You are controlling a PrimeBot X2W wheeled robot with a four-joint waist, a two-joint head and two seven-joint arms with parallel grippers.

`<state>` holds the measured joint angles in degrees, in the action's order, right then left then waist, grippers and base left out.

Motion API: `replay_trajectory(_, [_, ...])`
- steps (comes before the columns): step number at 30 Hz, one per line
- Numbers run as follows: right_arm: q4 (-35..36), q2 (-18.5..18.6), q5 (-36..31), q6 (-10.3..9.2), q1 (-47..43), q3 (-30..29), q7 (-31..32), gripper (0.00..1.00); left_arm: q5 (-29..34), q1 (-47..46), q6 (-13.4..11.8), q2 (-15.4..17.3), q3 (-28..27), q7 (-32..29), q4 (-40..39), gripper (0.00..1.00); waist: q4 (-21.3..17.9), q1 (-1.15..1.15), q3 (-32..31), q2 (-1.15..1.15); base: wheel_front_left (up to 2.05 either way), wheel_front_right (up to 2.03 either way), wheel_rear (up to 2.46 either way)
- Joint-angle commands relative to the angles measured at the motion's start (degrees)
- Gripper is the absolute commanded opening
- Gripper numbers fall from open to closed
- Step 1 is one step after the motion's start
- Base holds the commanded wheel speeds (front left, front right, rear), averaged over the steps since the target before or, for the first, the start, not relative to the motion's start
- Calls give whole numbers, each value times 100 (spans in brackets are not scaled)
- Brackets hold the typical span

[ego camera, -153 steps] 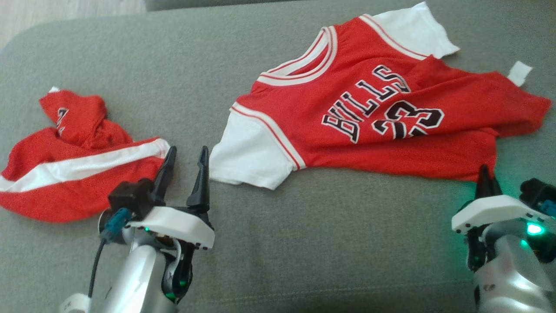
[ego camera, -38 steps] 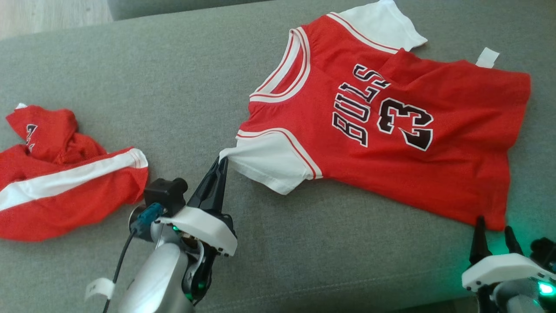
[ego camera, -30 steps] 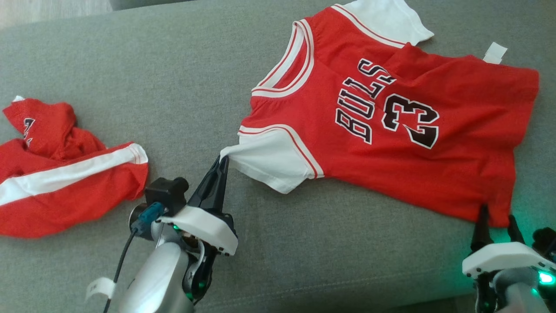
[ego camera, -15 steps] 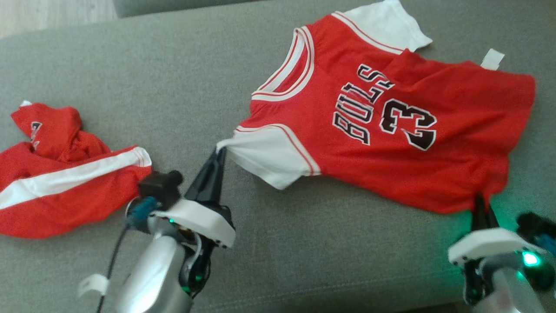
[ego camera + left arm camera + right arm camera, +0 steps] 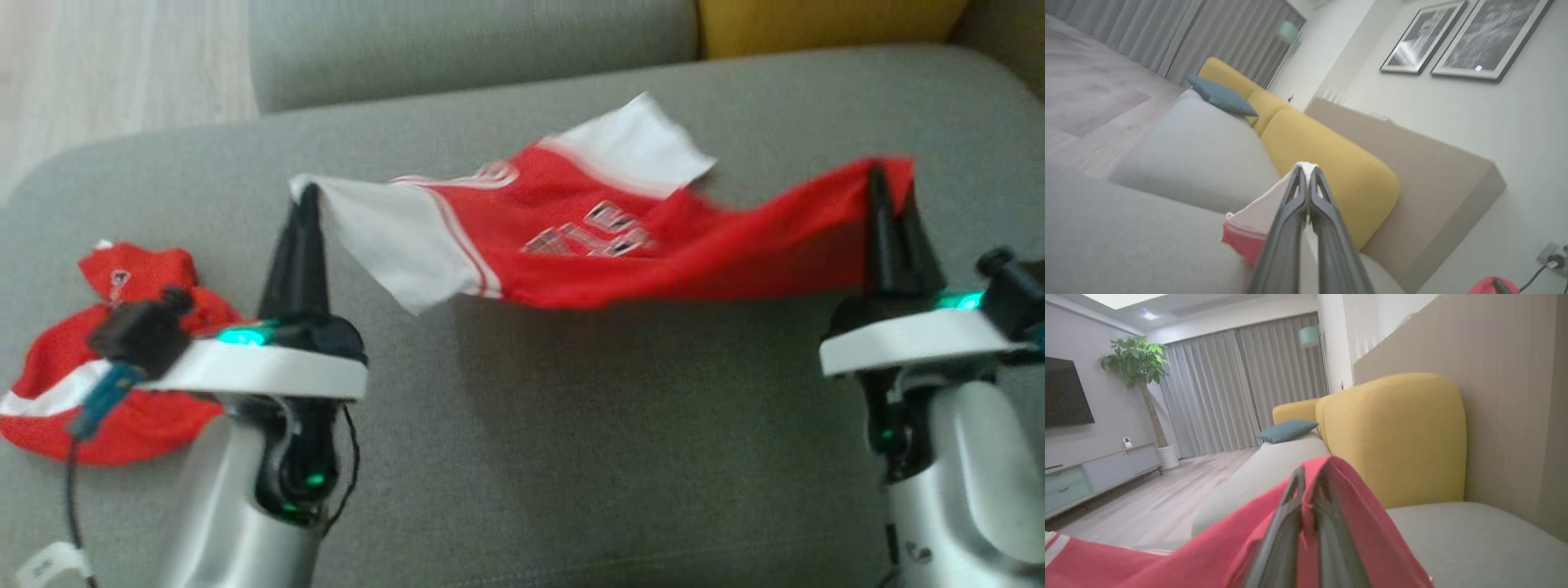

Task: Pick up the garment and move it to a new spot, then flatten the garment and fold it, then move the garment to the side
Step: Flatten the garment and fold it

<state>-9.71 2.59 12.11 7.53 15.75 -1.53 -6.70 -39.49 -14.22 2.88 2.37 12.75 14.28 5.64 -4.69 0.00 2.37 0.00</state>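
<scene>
Red basketball jersey (image 5: 620, 245) is held up above the grey sofa seat (image 5: 571, 457), slung between both grippers, around 12 o'clock in the head view.

Left gripper (image 5: 308, 194), 10 o'clock: fingers pressed together, pinching the white sleeve edge.

Right gripper (image 5: 880, 175), 2 o'clock: fingers pinching the red hem corner.

Crumpled red-and-white garment (image 5: 122, 408) lies on the seat at 8 o'clock.

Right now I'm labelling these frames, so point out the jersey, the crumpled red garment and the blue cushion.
jersey (image 5: 718, 245): head view, red body, mid-span.
crumpled red garment (image 5: 57, 351): head view, red mesh above its white stripe.
blue cushion (image 5: 1286, 430): right wrist view, middle of its top face.
</scene>
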Motion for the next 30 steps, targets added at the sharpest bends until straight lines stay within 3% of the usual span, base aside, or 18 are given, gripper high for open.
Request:
replay_trajectory(1, [293, 29, 0, -4, 200, 159, 40, 0, -23, -257, -23, 56, -223, 25, -295, 0, 24, 0, -182, 0, 0, 0, 0])
replay_trajectory(9, [1732, 29, 39, -4, 581, 263, 641, 0, -633, -536, -306, 87, -460, -610, -2000, 0, 30, 0, -490, 0, 0, 0, 0])
replay_trajectory(18, [2691, 29, 318, -4, 765, -144, 1355, 0, -1194, -1175, -999, 69, -531, -1143, -3368, 0, 27, 0, -476, 0, 0, 0, 0])
replay_trajectory(22, [2551, 29, 220, -4, 1104, -288, 1698, 0, -1104, -1689, -1176, 218, -599, -1399, -3103, 0, 22, 0, -280, 0, 0, 0, 0])
replay_trajectory(27, [1712, 29, 586, -4, 2069, -646, 2005, 0, -1265, -2641, -1247, 361, -685, -1814, -1996, 0, 55, 0, 309, 0, 0, 0, 0])
replay_trajectory(30, [912, 46, 396, -4, 2972, -790, 2026, 0, -1168, -3475, -1084, 579, -677, -1930, -1125, 0, 101, 0, 781, 0, 0, 0, 0])
